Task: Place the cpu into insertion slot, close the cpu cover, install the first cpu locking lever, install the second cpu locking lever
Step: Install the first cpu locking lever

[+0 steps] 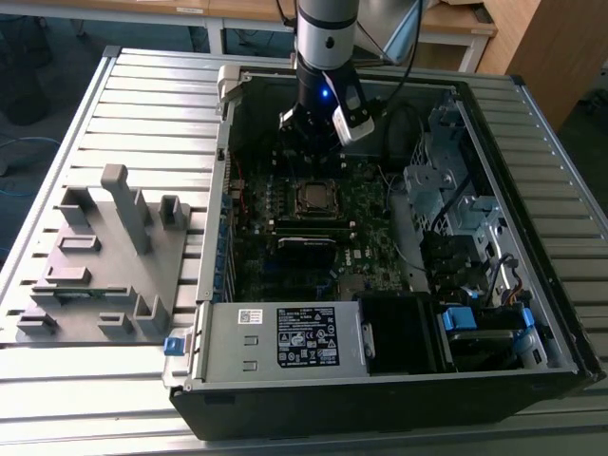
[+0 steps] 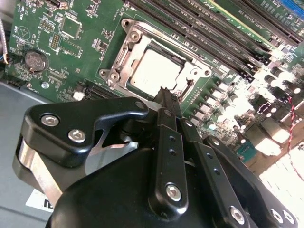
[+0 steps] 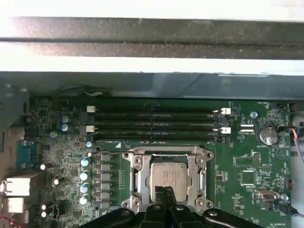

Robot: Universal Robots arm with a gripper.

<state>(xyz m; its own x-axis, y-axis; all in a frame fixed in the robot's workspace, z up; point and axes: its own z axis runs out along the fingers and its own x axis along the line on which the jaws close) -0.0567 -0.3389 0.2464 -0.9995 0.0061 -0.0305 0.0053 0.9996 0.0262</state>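
1. At the exterior view's left, a grey fixture tray (image 1: 104, 266) sits on the slatted table (image 1: 57, 133), just beside the open computer case (image 1: 380, 418).
2. In the lower centre of that frame, the power supply (image 1: 304, 337) sits against the case's near wall.
3. In the centre of the frame, the motherboard (image 1: 370, 237) lies flat in the case. The arm (image 1: 328, 38) comes in from the upper centre, over the board.
4. The cpu (image 3: 172, 175) is seated in the insertion slot (image 3: 126, 156), silver top up.
5. The cpu cover (image 3: 141, 180) lies flat around the cpu, whose top shows through the central opening.
6. The gripper (image 2: 164, 92) has its fingers pressed together with nothing held between them.
7. In both wrist views the tips are at the cpu's edge on the gripper's side, over the cover rim. I cannot tell if they touch it.
8. The long black memory slots (image 3: 154, 118) run beside the socket on the side away from the gripper. A coin battery (image 3: 267, 135) sits on the board nearby.
9. At the exterior view's right, the metal drive cage (image 1: 456, 180) stands along the case wall, with blue tabs (image 1: 459, 318) at the lower right.
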